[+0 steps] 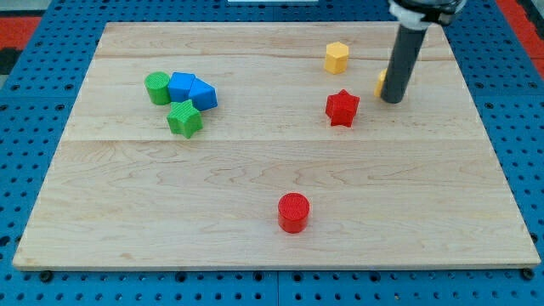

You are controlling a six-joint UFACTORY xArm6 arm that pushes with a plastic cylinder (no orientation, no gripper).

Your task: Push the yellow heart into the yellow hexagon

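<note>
Nearest the desk's bottom edge, a bit right of centre, sits a red cylinder, alone and well apart from everything else.

Further up, on the left side, there's a tight cluster: a green star at the near end, w/ a green cylinder behind it to the left, a blue cube-ish block just beside that, and a 2nd blue block, angular, shape unclear, touching the first on its right.

Across the desk on the right side, at approx the same depth, a red star stands by itself.

My tip is down on the wood just right of the red star, not touching it. I've no claw, so nothing opens, shuts or holds; it's only a dark rod. The rod hides most of the yellow heart: just a sliver of yellow shows at the rod's left edge, so the heart is right against or behind me; can't tell if we touch.

Farthest back, near the top edge, the yellow hexagon sits up-left of the heart, near it but clearly apart.
</note>
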